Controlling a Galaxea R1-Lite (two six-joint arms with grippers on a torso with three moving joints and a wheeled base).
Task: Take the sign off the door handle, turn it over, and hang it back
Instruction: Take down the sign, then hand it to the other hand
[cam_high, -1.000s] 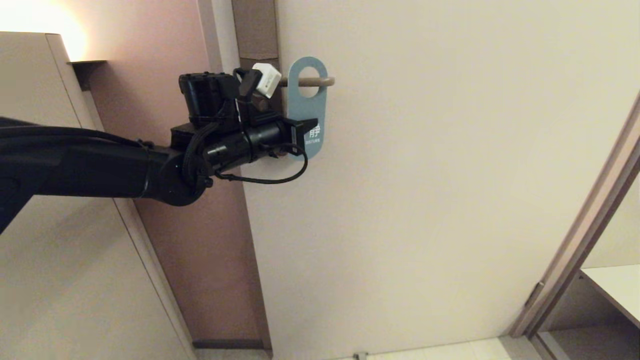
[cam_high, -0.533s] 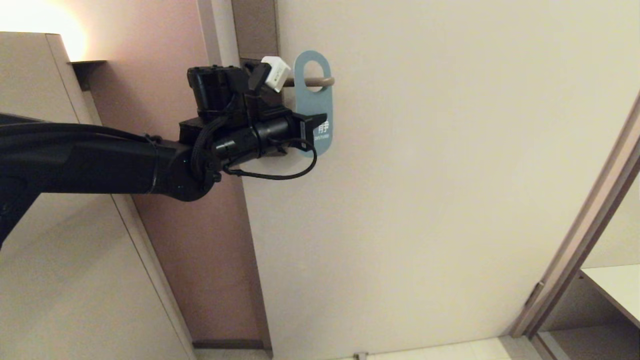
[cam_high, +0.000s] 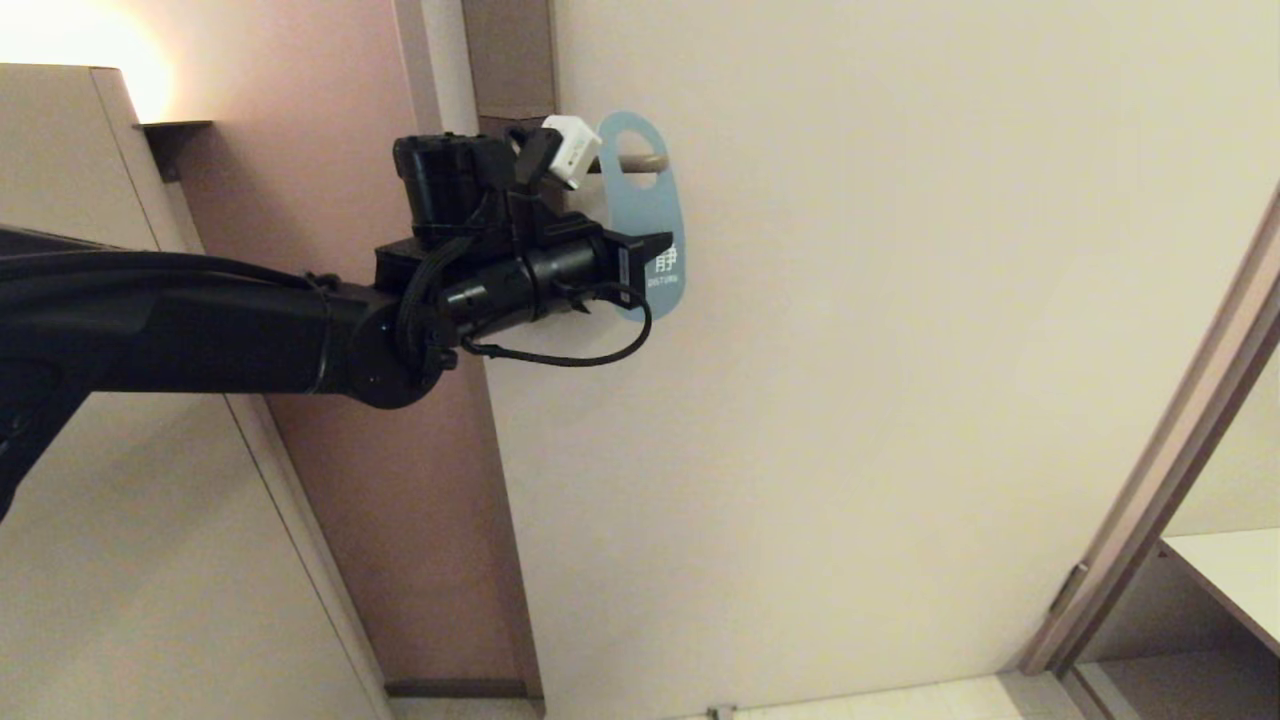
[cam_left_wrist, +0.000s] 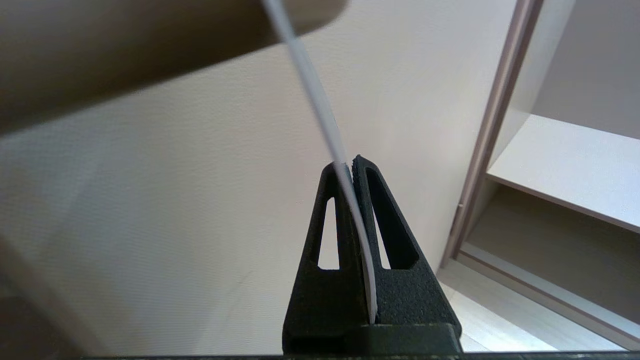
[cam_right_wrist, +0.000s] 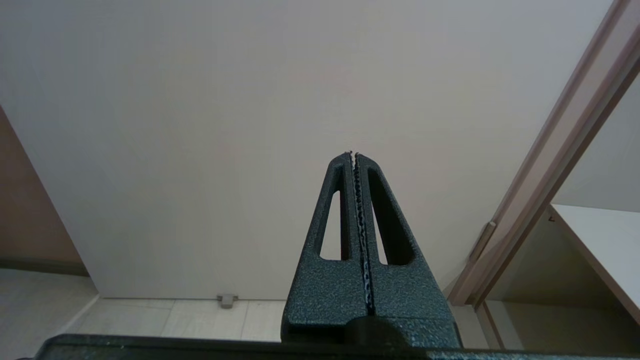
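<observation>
While the left claw (cam_high: 648, 262) grips the sign (cam_high: 650, 205), slide it sideways — until its hole clears the door handle (cam_high: 645, 161) tip; the right claw (cam_right_wrist: 353, 155) is closed, empty.

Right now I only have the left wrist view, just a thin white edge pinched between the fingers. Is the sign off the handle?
Observer: No. In the head view the door handle shows through the hole of the sign, which the left gripper pinches near its lower end.
Operator: Which side faces out?
Observer: The blue side with white text.
Operator: And the right arm?
Observer: The right gripper is shut, empty, pointing at the door.
</observation>
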